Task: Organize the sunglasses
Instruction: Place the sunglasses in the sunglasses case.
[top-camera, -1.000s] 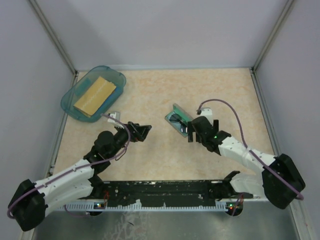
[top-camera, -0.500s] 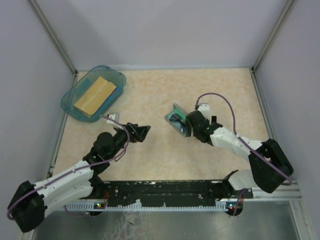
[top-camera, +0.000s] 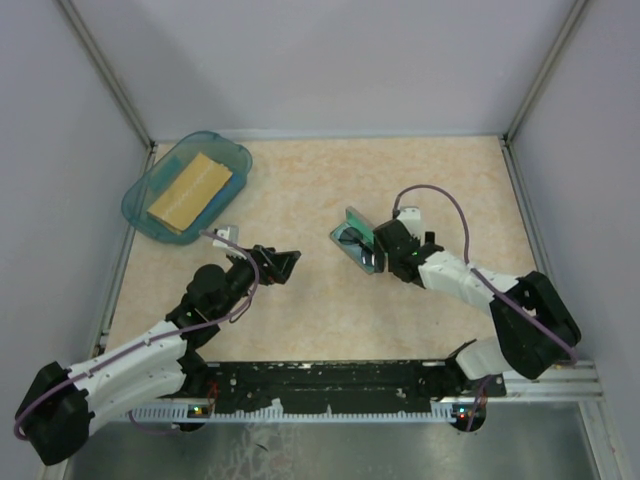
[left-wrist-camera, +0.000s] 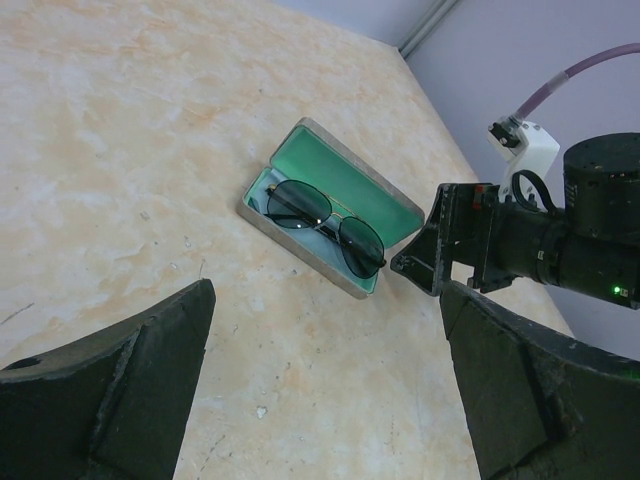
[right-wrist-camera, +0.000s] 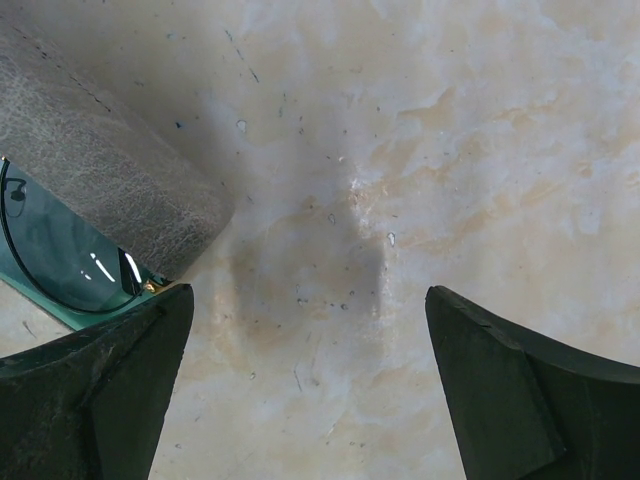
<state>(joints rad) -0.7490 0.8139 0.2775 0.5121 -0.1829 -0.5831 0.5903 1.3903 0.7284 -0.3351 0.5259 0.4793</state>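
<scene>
The sunglasses (left-wrist-camera: 326, 222), thin wire frame with dark lenses, lie folded inside the open grey case (left-wrist-camera: 392, 196) with green lining, mid-table in the top view (top-camera: 354, 240). My right gripper (top-camera: 381, 258) is open and empty, low over the table just beside the case's right end; it shows in the left wrist view (left-wrist-camera: 445, 252). In the right wrist view the case's grey lid (right-wrist-camera: 110, 180) and one lens (right-wrist-camera: 60, 258) sit by my left finger. My left gripper (top-camera: 280, 263) is open and empty, a short way left of the case.
A translucent blue tray (top-camera: 134, 208) holding a tan rectangular block (top-camera: 190, 187) stands at the back left. Enclosure walls border the table on the left, back and right. The open case lies between the two grippers.
My right gripper has moved in closer to the case's right end and come lower. The left arm, the case and the sunglasses have not moved.
</scene>
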